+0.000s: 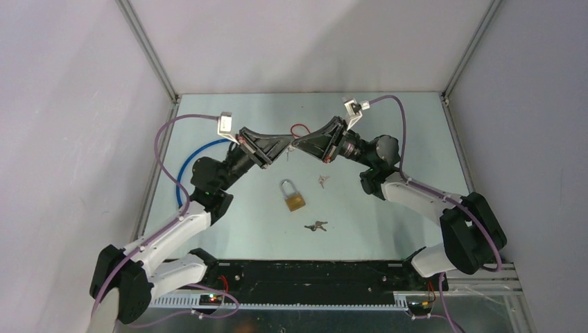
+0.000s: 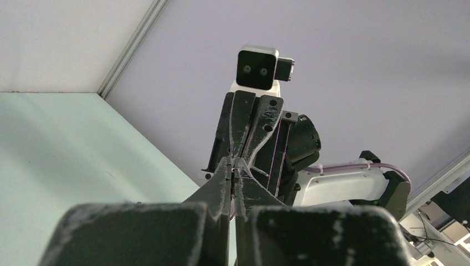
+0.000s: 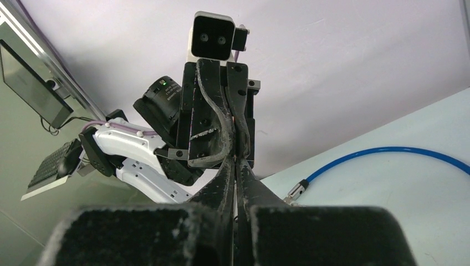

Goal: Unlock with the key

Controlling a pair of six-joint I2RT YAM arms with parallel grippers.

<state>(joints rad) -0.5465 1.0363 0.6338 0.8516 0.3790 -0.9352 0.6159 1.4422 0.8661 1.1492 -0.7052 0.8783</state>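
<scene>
Ok, I see left gripper [image 1: 290,144] and right gripper [image 1: 297,142] both clamped shut, tips touching above the table [image 1: 395,139]. Padlock [image 1: 294,197] lies below them, one key [image 1: 322,180] beside it, spare keys [image 1: 316,225] nearer the bases.

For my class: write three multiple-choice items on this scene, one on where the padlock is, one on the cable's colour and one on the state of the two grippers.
1. Where is the padlock?
A. Lying on the table
B. Inside a tray
C. Hung on the wall

2. What colour is the cable on the table?
A. Green
B. Blue
C. Yellow

3. How do the left gripper and the right gripper stand?
A. Both wide open
B. One open, one shut
C. Both shut, tip to tip

Key:
1 A: the top view shows it lying on the table, apart from both grippers.
2 B: it shows bright blue in the top and right wrist views.
3 C: each wrist view shows its own fingers pressed together, meeting the other gripper's tips.
</scene>
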